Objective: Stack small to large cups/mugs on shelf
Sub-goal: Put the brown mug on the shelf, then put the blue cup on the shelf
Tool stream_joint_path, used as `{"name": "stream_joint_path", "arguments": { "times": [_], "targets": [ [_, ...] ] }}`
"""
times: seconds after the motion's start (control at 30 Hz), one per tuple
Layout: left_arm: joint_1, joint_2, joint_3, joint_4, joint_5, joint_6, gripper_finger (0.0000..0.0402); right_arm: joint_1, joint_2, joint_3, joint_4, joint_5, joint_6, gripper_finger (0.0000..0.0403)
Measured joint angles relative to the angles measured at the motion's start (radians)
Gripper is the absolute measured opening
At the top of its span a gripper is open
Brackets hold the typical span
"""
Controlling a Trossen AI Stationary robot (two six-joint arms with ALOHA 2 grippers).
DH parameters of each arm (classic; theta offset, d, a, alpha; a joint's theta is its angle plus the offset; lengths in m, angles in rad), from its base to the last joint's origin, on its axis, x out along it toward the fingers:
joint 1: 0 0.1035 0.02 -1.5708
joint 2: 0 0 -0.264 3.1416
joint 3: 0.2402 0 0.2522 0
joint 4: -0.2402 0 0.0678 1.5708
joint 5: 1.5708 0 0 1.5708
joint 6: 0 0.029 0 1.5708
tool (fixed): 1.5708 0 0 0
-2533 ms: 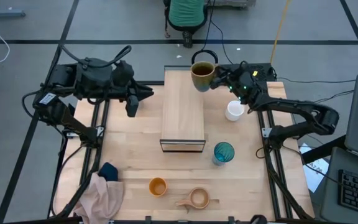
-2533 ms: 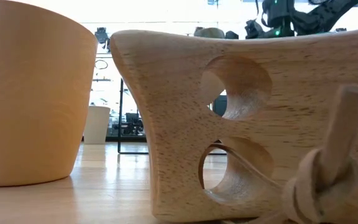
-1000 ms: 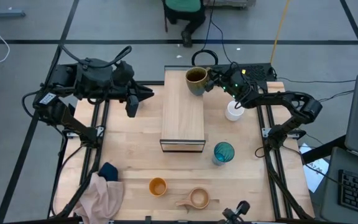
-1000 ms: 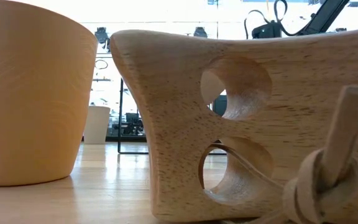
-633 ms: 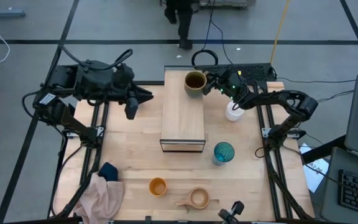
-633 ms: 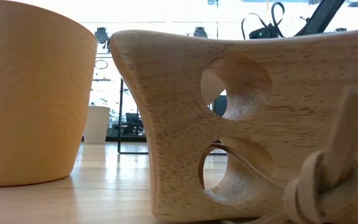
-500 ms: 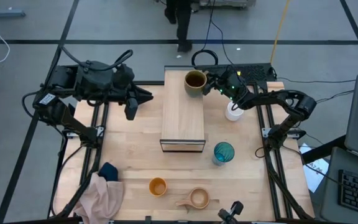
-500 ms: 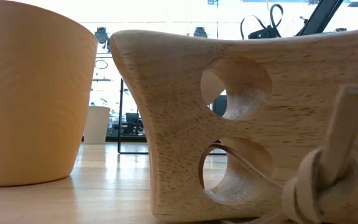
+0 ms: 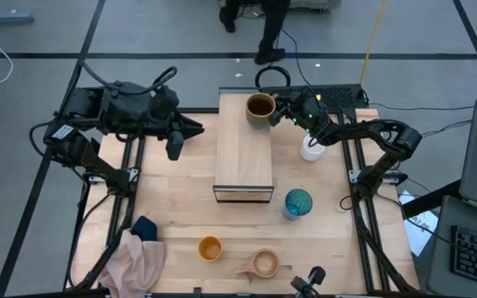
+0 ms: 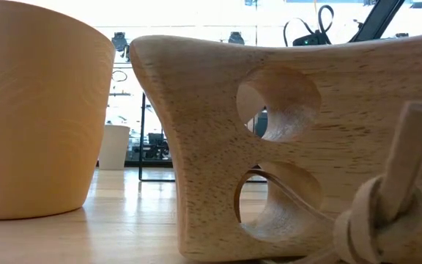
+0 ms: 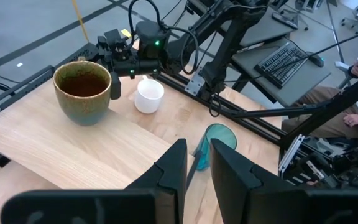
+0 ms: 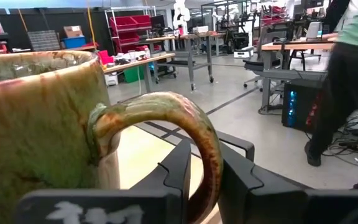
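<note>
Our right tool (image 9: 281, 111) sits at the far end of the shelf (image 9: 243, 157) with its fingers on either side of the handle of the dark olive-brown mug (image 9: 260, 110). In the right wrist view the handle curves up between the two dark fingers, which stand close around it; we cannot tell whether they pinch it or have just eased off. The mug stands upright on the shelf's plank top, near the far right corner, so we judge this placement done or nearly so. As one of the larger cups, it makes sense at one end of the row, leaving the rest of the plank free for the others.

Our left tool (image 9: 174, 144) waits beside the shelf's left edge, over the table (image 9: 172, 207), its fingers close together with a narrow gap and nothing between them.

The other cups are all off the shelf: the white mug (image 9: 311, 147) on the table just beside the right arm, the teal tumbler (image 9: 297, 203) near the shelf's open near end, and the small orange cup (image 9: 210, 248) and tan wooden handled cup (image 9: 264, 264) at the table's near edge. A bundle of cloth (image 9: 137, 251) lies at the near left corner. A person (image 9: 263, 25) walks by on the floor beyond the table
</note>
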Motion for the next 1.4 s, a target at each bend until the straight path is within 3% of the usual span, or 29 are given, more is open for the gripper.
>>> {"name": "stream_joint_path", "arguments": {
  "times": [0.17, 0.47, 0.6, 1.4],
  "targets": [
    [-0.003, 0.0, 0.0, 0.0, 0.0, 0.0, 0.0069, -0.001, 0.0, 0.019, -0.005, -0.001, 0.002, 0.0056],
    [-0.003, 0.0, 0.0, 0.0, 0.0, 0.003, 0.0069, 0.004, 0.0, 0.036, -0.035, -0.002, 0.028, 0.0149],
    [-0.003, 0.0, 0.0, 0.0, 0.0, 0.004, 0.0069, 0.017, 0.0, 0.036, -0.036, -0.002, 0.027, 0.017],
    [-0.003, 0.0, 0.0, 0.001, 0.001, 0.006, 0.0069, 0.035, -0.119, 0.036, -0.266, -0.003, -0.015, 0.0169]
  ]
}}
